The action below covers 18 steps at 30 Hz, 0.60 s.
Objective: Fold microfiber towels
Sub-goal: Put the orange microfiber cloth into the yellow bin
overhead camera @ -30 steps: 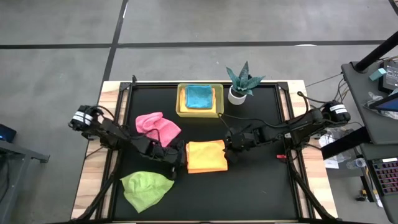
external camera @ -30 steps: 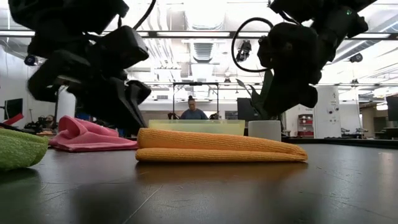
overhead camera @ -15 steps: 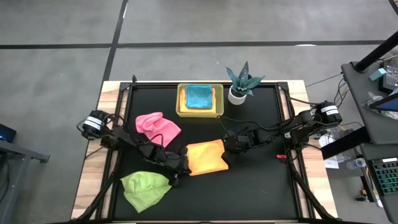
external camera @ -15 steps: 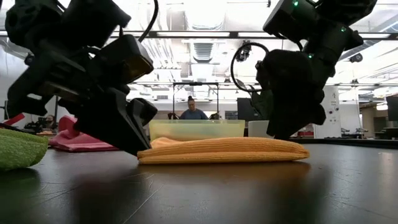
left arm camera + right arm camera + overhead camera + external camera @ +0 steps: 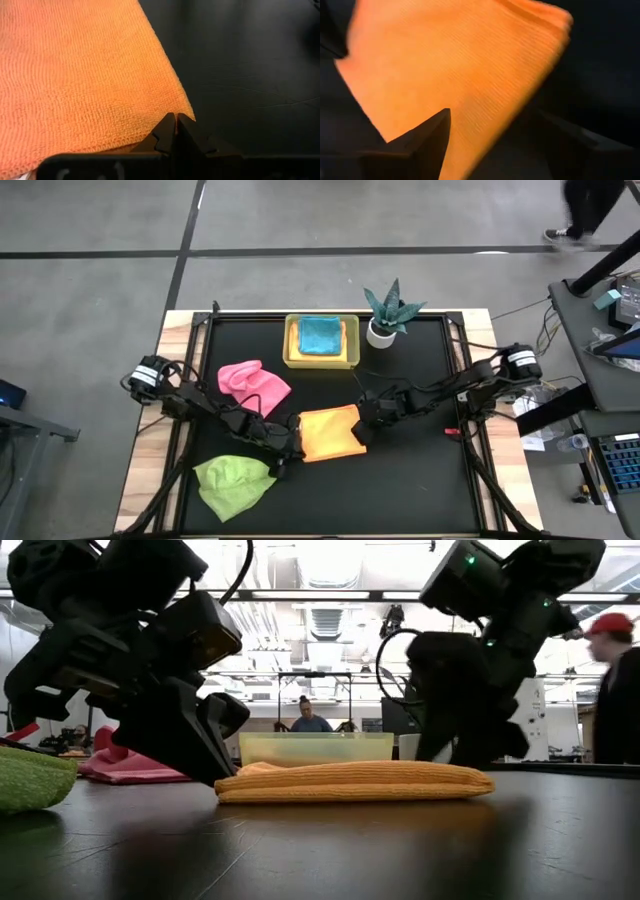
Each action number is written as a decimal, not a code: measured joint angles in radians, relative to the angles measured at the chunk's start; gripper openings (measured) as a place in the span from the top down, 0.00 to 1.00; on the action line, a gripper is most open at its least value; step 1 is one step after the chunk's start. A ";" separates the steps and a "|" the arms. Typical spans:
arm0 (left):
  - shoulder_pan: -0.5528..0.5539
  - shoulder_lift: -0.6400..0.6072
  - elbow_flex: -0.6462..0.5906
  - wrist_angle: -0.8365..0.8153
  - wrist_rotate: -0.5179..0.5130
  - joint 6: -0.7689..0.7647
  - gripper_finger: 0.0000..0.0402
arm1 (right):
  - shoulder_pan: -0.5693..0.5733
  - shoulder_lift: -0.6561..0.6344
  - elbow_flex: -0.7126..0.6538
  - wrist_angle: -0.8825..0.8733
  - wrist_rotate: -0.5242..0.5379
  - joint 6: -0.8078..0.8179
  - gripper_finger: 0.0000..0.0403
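A folded orange-yellow towel [image 5: 330, 433] lies flat at the table's middle. My left gripper [image 5: 290, 444] is shut at its near left corner, low over the table. My right gripper [image 5: 362, 418] stands open over the towel's right edge, its fingers spread wide above the cloth [image 5: 470, 75]; whether they touch it I cannot tell. A pink towel [image 5: 253, 383] lies crumpled at the left. A lime green towel [image 5: 235, 480] lies at the near left. A turquoise towel [image 5: 320, 335] rests in the yellow tray [image 5: 292, 358] at the back. My left gripper pinches the orange towel's edge right beside its corner [image 5: 184, 107] between its two shut fingertips [image 5: 167, 127]. It comes slanting down from the table's left. One layer or several, I cannot tell. The towel lies on the table, slack.
A teal spiky plant in a white pot [image 5: 385, 315] stands right of the tray. In the low view a person [image 5: 615, 690] is at the right edge behind the table, and another [image 5: 310, 720] sits far back. Bare black table lies near and right of the orange towel.
My right gripper has sunk toward the table, rolled, and opened. The orange towel's upper layer has come down onto the lower one; the towel now lies flatter and slightly skewed. My left gripper has come down to the near left corner.
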 joint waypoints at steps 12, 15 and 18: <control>0.003 0.000 0.000 0.000 0.002 0.000 0.99 | 0.000 0.173 0.000 0.445 -0.025 -0.053 0.38; 0.003 0.000 0.000 0.000 0.002 0.000 0.99 | 0.000 0.199 0.000 0.487 -0.021 -0.064 0.47; 0.003 0.000 -0.001 0.000 0.002 0.000 0.99 | 0.001 0.206 -0.001 0.502 -0.009 -0.085 0.57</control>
